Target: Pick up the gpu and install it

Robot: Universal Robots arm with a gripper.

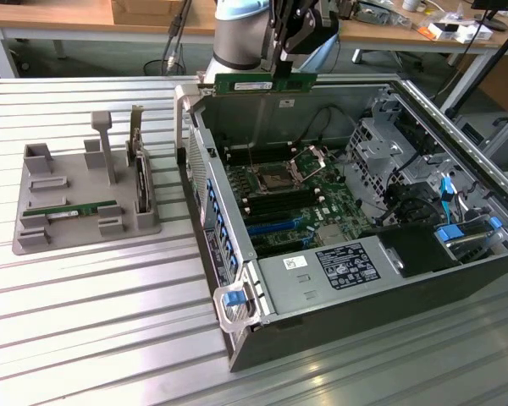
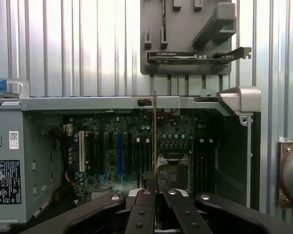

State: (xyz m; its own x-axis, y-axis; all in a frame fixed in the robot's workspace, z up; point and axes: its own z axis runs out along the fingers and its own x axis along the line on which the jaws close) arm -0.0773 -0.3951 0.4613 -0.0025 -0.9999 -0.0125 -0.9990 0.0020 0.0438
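The silver ribbed aluminium table [image 1: 85,338] is smooth with a soft brushed sheen. The grey moulded plastic holder tray [image 1: 32,244] looks matt. The long thin green circuit-board stick [image 1: 241,84] is smooth laminate with a white paper label. The open dark sheet-metal computer case [image 1: 364,326] is dull, its blue plastic latch [image 1: 231,298] glossy. The black gripper [image 2: 155,181] is matt.

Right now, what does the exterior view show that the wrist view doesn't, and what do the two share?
Exterior view: the RAM stick's flat side with its white label, held above the open case by the pincer, and a second green stick lying in the gray holder. Wrist view: the RAM stick edge-on, a thin line over the motherboard, with the shut pincer fingers clamping it. Both: case, motherboard, processor socket, holder, held RAM stick.
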